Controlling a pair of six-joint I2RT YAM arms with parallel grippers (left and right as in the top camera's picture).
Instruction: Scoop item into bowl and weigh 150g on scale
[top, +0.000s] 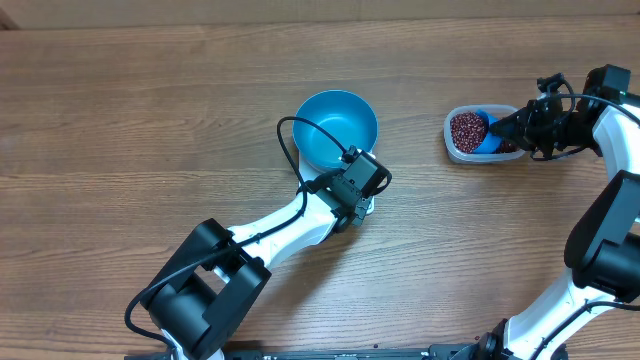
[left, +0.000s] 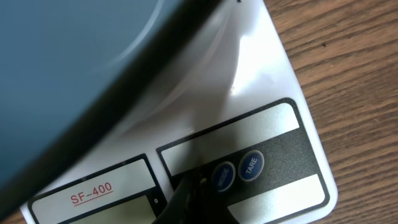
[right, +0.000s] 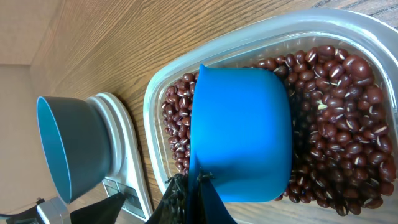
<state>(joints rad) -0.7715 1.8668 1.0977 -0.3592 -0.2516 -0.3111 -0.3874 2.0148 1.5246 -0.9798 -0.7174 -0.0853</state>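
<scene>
The bowl (top: 337, 128) sits on the scale (left: 261, 81), and the left gripper (top: 352, 186) hangs low over the scale's front edge, closing off that side. Bare table (top: 412, 140) runs between bowl and tub (top: 462, 158). The scoop (right: 241, 134) fills much of the tub's mouth, with the right gripper (top: 512, 128) at its right end. Left of the bowl, the table lies open.

I see blue bowl (top: 337, 128) upright, empty, on white scale (left: 261, 81); red-brown beans (top: 465, 131) heaped loose, well right of it.
</scene>
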